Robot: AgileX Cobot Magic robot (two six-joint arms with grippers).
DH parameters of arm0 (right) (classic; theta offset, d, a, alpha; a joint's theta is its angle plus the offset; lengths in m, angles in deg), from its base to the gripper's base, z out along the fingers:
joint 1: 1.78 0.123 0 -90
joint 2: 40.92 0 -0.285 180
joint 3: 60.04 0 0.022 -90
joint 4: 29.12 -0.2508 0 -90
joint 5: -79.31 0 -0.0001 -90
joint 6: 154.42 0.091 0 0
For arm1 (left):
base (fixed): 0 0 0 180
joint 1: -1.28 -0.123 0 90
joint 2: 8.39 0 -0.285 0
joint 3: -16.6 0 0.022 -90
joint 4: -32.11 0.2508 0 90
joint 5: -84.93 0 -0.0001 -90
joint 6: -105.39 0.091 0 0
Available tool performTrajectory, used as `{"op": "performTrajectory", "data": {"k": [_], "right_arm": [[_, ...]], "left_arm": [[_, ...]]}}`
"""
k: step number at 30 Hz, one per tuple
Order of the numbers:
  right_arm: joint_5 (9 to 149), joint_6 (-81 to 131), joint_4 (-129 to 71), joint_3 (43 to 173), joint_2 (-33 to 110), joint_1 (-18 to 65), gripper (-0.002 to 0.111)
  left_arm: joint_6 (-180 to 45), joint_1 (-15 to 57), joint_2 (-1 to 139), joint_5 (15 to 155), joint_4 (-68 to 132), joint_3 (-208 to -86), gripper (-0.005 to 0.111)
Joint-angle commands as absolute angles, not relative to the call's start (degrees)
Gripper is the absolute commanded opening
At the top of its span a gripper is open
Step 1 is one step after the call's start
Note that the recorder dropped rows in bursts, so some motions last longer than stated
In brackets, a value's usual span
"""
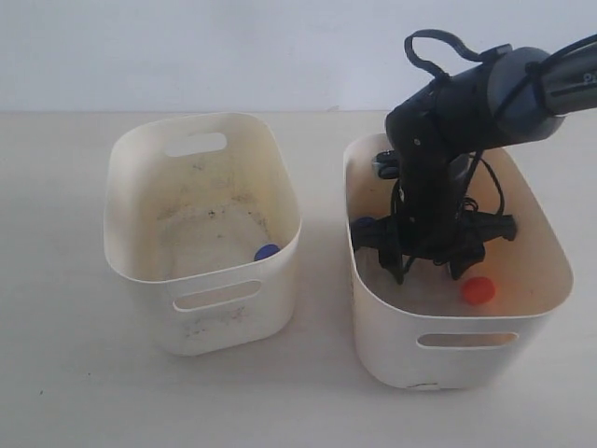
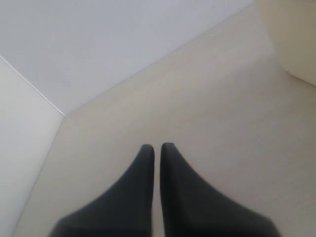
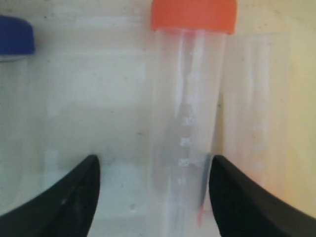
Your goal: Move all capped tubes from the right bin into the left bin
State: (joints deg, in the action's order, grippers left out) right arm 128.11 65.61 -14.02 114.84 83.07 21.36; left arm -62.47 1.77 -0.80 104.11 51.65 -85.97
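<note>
The left gripper hangs over bare table, its fingers pressed almost together with nothing between them. In the left bin, narrow and speckled with grime, one blue-capped tube lies on the floor against the near wall. Across the gap, the right gripper reaches down inside the right bin, jaws spread wide on either side of an orange-capped tube lying flat on the yellowish floor. It grips nothing yet: one finger sits against the tube's barrel and the other stands well clear. A second tube with a blue cap lies beside it, outside the jaws. A faint clear shape on the other side may be another tube, though that cannot be told. The pickup looks best served by shifting sideways until the barrel is centred, closing across it below the cap, then lifting straight up before crossing, so that the tube neither rolls away nor clips the bin's rim.
</note>
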Motion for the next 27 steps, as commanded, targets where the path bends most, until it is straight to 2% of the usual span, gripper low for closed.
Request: {"op": "performTrajectory", "data": {"k": [1, 4, 8, 15, 27], "right_arm": [[124.9, 65.4, -13.5, 114.7, 84.4, 21.0, 0.055], [124.5, 65.2, -13.1, 114.7, 84.4, 21.0, 0.035], [124.2, 65.2, -13.1, 114.7, 84.4, 21.0, 0.001], [126.9, 65.1, -11.1, 114.8, 81.2, 21.0, 0.0], [128.9, 63.0, -10.7, 114.8, 64.7, 21.0, 0.0]], "left_arm": [[-62.5, 1.8, -0.6, 103.8, 51.5, -86.2, 0.004], [-62.5, 1.8, -0.6, 103.8, 51.5, -86.2, 0.004], [-62.5, 1.8, -0.6, 103.8, 51.5, -86.2, 0.004], [-62.5, 1.8, -0.6, 103.8, 51.5, -86.2, 0.004], [-62.5, 1.8, -0.6, 103.8, 51.5, -86.2, 0.004]]}}
